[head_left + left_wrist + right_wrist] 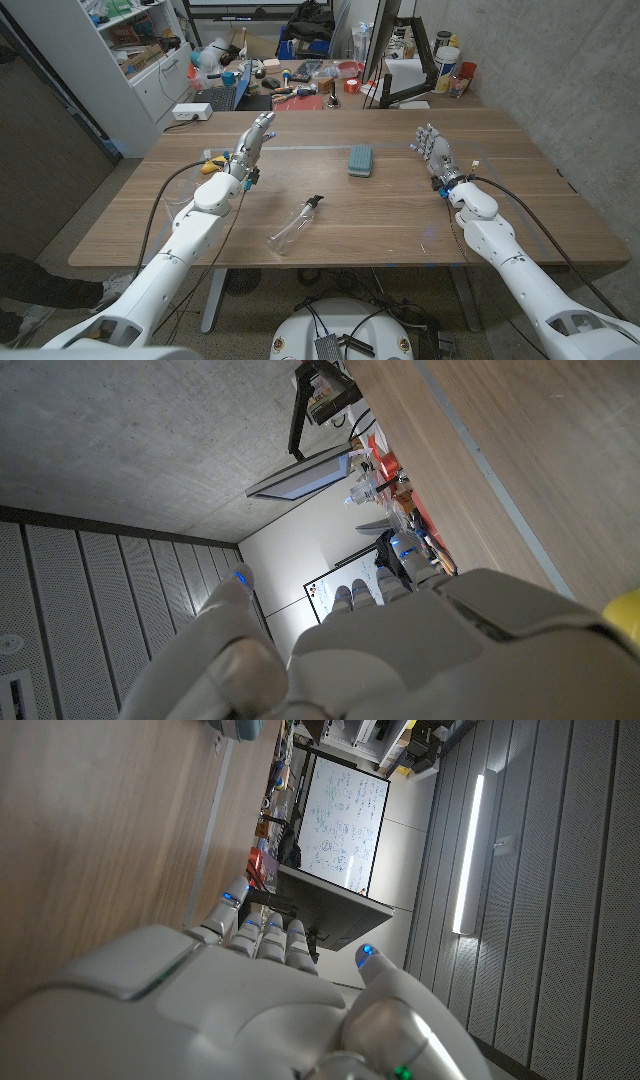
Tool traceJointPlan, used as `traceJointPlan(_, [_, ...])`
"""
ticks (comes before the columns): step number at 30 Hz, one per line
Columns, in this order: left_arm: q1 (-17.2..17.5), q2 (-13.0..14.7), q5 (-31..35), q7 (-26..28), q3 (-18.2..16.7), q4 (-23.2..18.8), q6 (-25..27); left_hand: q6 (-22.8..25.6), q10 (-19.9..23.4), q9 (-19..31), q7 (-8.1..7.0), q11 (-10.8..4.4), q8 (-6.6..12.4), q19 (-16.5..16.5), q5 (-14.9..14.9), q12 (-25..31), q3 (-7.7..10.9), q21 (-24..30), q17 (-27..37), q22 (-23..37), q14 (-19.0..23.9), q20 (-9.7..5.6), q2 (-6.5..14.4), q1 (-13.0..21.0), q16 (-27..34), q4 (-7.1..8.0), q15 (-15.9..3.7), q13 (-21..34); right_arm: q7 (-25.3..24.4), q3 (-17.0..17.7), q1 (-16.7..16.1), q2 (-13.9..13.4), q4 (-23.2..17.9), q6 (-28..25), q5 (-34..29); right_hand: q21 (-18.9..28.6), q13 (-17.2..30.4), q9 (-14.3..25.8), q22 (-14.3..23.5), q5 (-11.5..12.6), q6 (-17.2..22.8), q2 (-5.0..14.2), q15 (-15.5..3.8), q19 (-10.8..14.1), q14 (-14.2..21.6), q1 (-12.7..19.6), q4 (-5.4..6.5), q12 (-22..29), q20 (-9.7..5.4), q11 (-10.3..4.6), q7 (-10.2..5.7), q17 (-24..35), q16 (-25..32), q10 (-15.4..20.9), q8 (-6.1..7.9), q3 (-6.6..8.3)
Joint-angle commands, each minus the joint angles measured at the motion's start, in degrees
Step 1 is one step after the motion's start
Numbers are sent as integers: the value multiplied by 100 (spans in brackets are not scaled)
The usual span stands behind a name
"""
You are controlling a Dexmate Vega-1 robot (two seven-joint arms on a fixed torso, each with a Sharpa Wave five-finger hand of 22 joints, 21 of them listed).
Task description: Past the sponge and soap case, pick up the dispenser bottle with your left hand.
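A clear dispenser bottle [296, 224] with a dark pump top lies on its side on the wooden table [400, 215], near the front middle. My left hand [252, 140] hovers over the table's left part, behind and to the left of the bottle, fingers stretched out and holding nothing. The palm of this left hand [400, 650] appears in the left wrist view. A teal sponge [360, 160] lies at the table's middle, farther back than the bottle. My right hand [432, 150] stands at the right with fingers apart and empty; the right wrist view has the right hand [250, 1000] from the palm side.
A small yellow object [209, 168] lies on the table just left of my left wrist, and a yellow object [625, 615] also sits at the edge of the left wrist view. Cluttered desks, shelves and a monitor arm [400, 90] stand behind the table's far edge.
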Motion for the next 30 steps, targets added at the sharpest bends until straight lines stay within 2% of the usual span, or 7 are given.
traceJointPlan(1, [139, 143, 468, -118, -70, -490, 248, -1131, -223, 14, 15, 49, 36, -394, 17, 18, -15, -24, 19, 14, -412, -88, -46, 99, -6, -72, -48, 18, 83, 124, -82, 68, -4, 15, -8, -17, 16, 26, 15, 40, 36, 482, -84, 45, -42, 18, 7, 28, -712, 2, 6, 23, 26, 29, 37, -19])
traceJointPlan(15, [168, 381, 703, -431, -103, -861, 338, -1199, -309, 22, 113, 113, 9, -378, 14, -29, -99, -96, 27, 17, -464, -78, -241, 244, -54, -211, -30, 30, 74, 181, -132, 117, -16, 45, -12, -47, 15, 26, 15, 43, 42, 475, -81, 64, -36, 14, 11, 33, -703, 1, 12, 19, 25, 39, 40, -29])
traceJointPlan(30, [247, 593, 922, -578, -162, -1202, 300, -1180, -301, 27, 196, 164, 16, -341, 21, -26, -162, -143, 32, 20, -437, -68, -360, 345, -59, -295, -13, 37, 50, 209, -171, 141, -37, 68, -22, -87, 15, 26, 16, 50, 45, 470, -78, 84, -25, 11, 15, 36, -703, 5, 14, 14, 23, 48, 41, -37])
